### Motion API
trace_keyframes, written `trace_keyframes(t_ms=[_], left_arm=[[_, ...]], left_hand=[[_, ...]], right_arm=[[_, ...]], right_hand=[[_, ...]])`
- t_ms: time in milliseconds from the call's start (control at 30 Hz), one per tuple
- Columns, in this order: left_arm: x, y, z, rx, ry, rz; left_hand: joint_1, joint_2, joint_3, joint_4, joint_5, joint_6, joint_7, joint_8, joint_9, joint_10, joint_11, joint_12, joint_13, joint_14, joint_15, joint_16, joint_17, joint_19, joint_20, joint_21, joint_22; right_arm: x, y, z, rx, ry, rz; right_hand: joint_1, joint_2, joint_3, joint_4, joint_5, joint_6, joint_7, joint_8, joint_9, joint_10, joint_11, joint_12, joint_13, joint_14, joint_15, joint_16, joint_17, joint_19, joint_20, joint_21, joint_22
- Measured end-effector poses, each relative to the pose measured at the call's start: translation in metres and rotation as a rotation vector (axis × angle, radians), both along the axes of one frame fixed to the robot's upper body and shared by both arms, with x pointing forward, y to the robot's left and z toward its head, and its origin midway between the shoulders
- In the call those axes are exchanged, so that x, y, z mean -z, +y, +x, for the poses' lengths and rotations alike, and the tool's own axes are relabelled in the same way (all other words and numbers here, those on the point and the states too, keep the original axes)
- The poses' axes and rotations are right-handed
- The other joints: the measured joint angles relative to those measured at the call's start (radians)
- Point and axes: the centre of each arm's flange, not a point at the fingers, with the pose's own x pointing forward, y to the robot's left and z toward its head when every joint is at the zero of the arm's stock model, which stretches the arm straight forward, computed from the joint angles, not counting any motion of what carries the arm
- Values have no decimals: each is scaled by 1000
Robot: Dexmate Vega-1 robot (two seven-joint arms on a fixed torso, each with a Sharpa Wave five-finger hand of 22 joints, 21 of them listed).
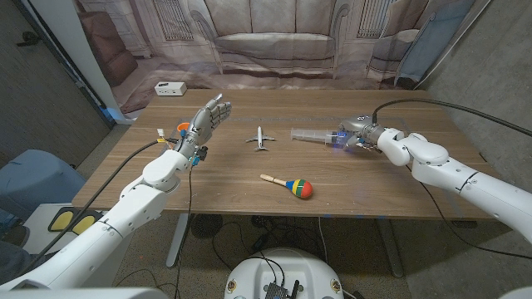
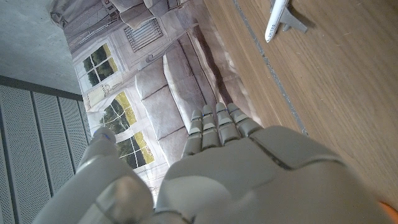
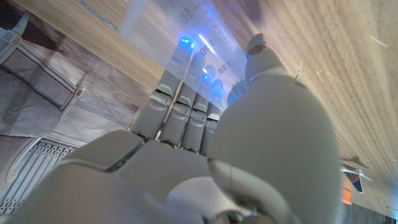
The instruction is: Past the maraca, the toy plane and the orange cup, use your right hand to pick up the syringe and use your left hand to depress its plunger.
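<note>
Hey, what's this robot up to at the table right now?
The robot's right hand is wrapped around a clear syringe just right of the middle of the wooden table; whether it is lifted yet is hard to tell. The left hand hangs open over the far left, holding nothing, by an orange cup. A toy plane and a maraca lie untouched in the middle. The plunger is not yet pressed.

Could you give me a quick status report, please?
Right hand grips syringe on the table. Left hand open, raised. Toy plane between them.
</note>
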Motion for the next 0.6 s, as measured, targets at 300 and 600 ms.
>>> trace_keyframes(t_ms=[300,600], left_arm=[[-2,-1,-2,2,-5,5],[-2,-2,-2,2,-3,11]], left_hand=[[0,0,0,0,0,0,0,0,0,0,0,0,0,0,0,0,0,0,0,0,0],[0,0,0,0,0,4,-4,0,0,0,0,0,0,0,0,0,0,0,0,0,0]], right_arm=[[-4,-2,-5,-23,-19,60],[-4,-5,-7,-31,-15,108]], right_hand=[[0,0,-1,1,4,14,0,-4,0,18,0,-8,0,25,-25,-3,5,32,-32,4,1],[0,0,1,-1,8,14,0,-16,-5,26,5,-11,0,41,-27,-6,14,45,-45,15,1]])
